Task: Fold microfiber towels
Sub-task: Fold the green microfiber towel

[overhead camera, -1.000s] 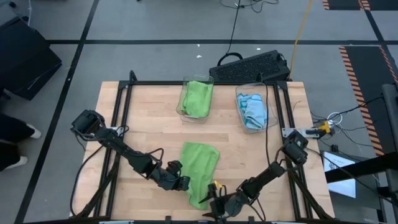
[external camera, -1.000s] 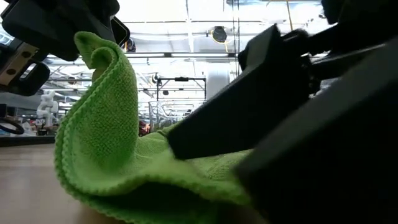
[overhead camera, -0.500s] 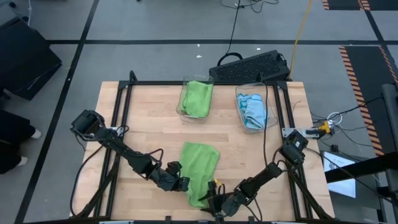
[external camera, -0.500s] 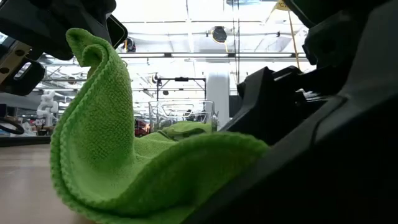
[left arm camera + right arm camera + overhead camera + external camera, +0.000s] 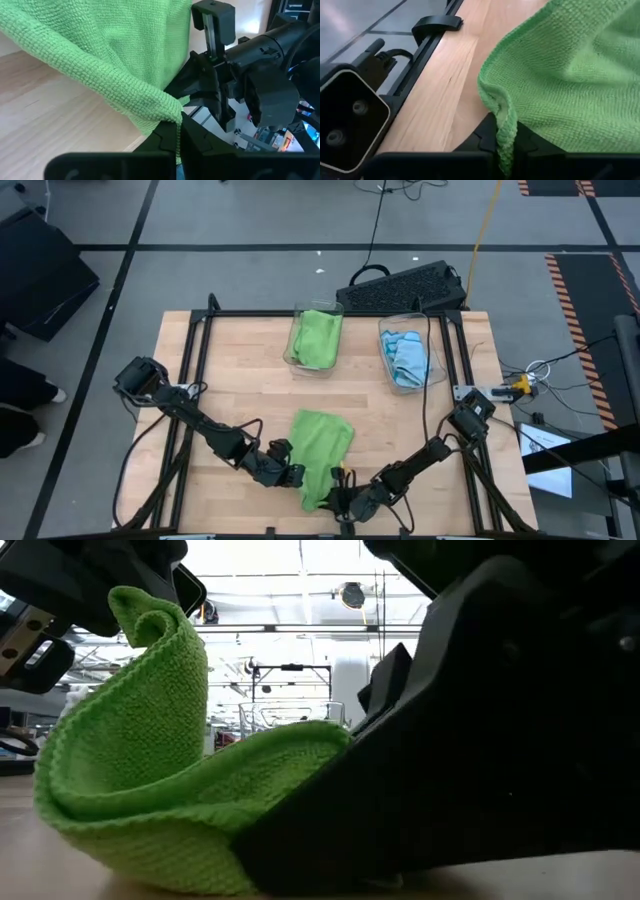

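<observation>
Two dark, cable-trailing jointed arms (image 5: 205,423)

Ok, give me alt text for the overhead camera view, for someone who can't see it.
Two robot arms meet at the near edge of a wooden table, the left gripper and right gripper each pinching a corner of a green towel. Farther back, two clear bins hold a green cloth and a blue cloth.

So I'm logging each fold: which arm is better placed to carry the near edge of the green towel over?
Neither clearly: the left hand and right hand each pinch a near corner of the green towel, so both should probably lift together.
</observation>
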